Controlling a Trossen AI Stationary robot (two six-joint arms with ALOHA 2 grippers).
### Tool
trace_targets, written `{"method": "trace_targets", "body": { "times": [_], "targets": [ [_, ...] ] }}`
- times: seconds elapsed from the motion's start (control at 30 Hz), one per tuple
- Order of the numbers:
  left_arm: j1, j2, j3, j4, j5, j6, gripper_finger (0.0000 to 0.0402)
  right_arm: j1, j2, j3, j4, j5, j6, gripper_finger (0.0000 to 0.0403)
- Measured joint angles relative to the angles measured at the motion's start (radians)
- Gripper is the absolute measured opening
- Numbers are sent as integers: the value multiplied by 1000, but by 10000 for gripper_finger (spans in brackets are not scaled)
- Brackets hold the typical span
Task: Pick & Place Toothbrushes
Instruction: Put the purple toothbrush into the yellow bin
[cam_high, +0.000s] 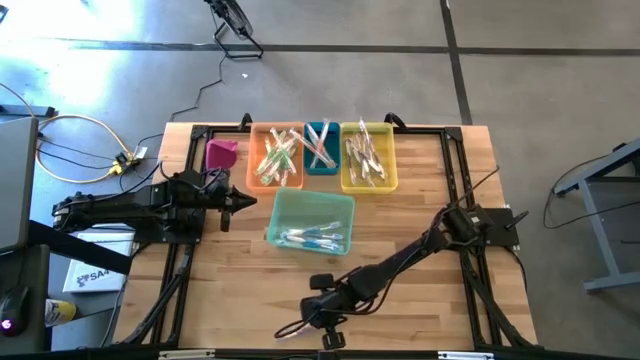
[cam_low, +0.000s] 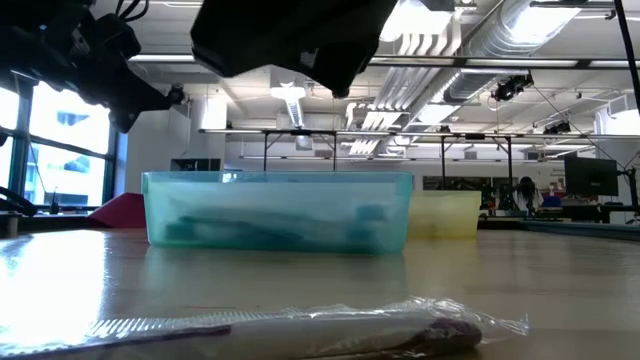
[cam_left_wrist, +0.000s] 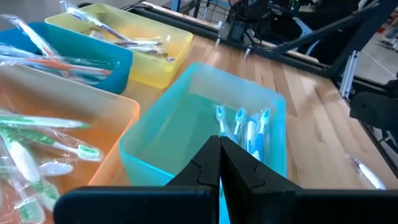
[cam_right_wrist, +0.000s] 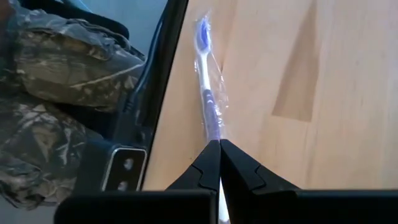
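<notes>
A wrapped toothbrush (cam_right_wrist: 207, 87) with a blue head lies flat on the wood along the table's near edge (cam_high: 292, 329), and shows close up in the low view (cam_low: 300, 330). My right gripper (cam_right_wrist: 219, 147) is shut and hovers over its handle end (cam_high: 322, 322), slanting down. The low view shows that gripper (cam_low: 335, 90) clear above the brush. My left gripper (cam_left_wrist: 220, 144) is shut and empty, level at the left (cam_high: 246, 200), pointing at the teal bin (cam_high: 310, 222) that holds blue toothbrushes (cam_left_wrist: 249, 127).
At the far side stand an orange bin (cam_high: 275, 155), a blue bin (cam_high: 320, 148) and a yellow bin (cam_high: 368, 155), all with toothbrushes. A pink thing (cam_high: 222, 153) sits beside them. A person's camouflage-clad legs (cam_right_wrist: 56, 74) are just past the near edge.
</notes>
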Motion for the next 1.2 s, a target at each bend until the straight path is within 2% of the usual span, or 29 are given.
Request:
{"method": "trace_targets", "body": {
  "times": [0.37, 0.7, 0.83, 1.2],
  "targets": [
    [0, 0, 0, 0, 0, 0, 0, 24, 34, -7, -21, 9, 56, 10],
    [0, 0, 0, 1, -1, 0, 0, 23, 62, -6, -24, 50, 108, 118],
    [0, 0, 0, 0, -1, 0, 0, 23, 80, -8, -34, 59, 107, 144],
    [0, 0, 0, -1, -1, 1, 0, 25, 105, -7, -33, 59, 106, 151]
  ]
}}
